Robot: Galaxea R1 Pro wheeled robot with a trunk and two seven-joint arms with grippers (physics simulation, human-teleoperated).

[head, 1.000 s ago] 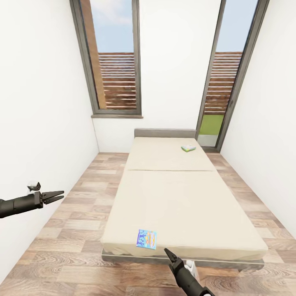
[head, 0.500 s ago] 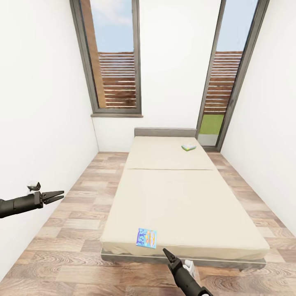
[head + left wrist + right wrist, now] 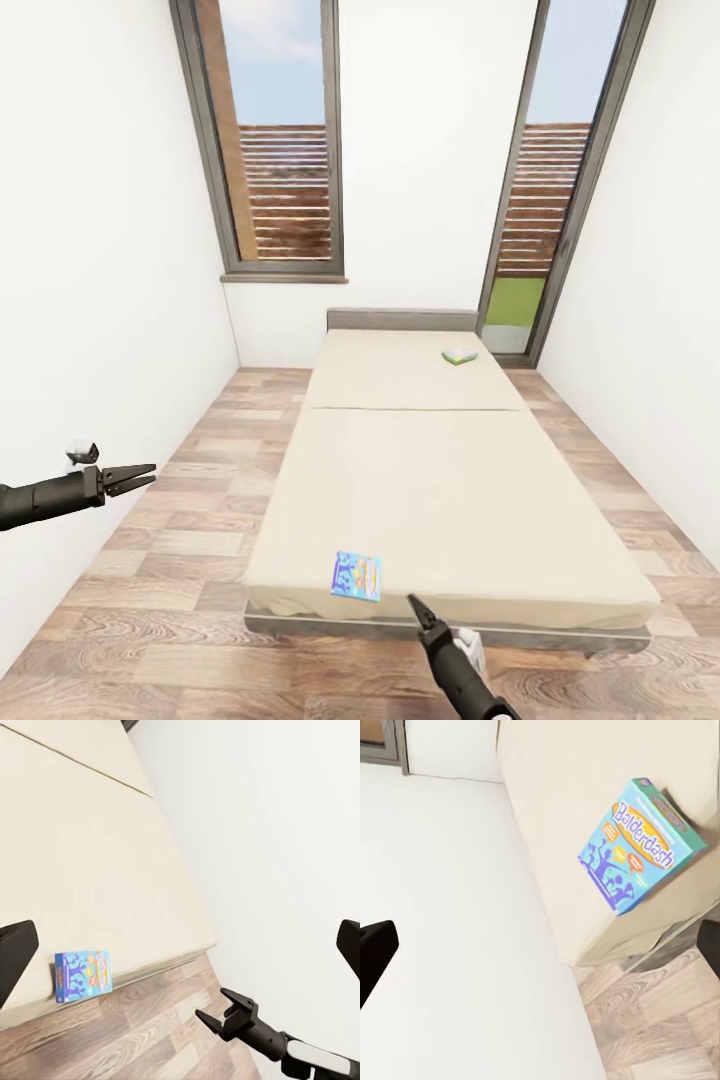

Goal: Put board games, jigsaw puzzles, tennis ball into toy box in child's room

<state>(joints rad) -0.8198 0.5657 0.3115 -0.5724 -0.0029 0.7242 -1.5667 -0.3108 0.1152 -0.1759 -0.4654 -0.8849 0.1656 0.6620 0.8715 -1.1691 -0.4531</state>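
Black right gripper [image 3: 412, 601], jaws parted, reaches near the blue board game [image 3: 357, 577]; left gripper [image 3: 137, 477] released.

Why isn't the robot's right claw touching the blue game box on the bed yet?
Apart. The head view shows bare mattress between the right gripper and the blue game box.

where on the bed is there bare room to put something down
Most of the bed is bare: the wide stretch between the blue board game at the foot edge and the green board game near the headboard. Only those two spots are taken.
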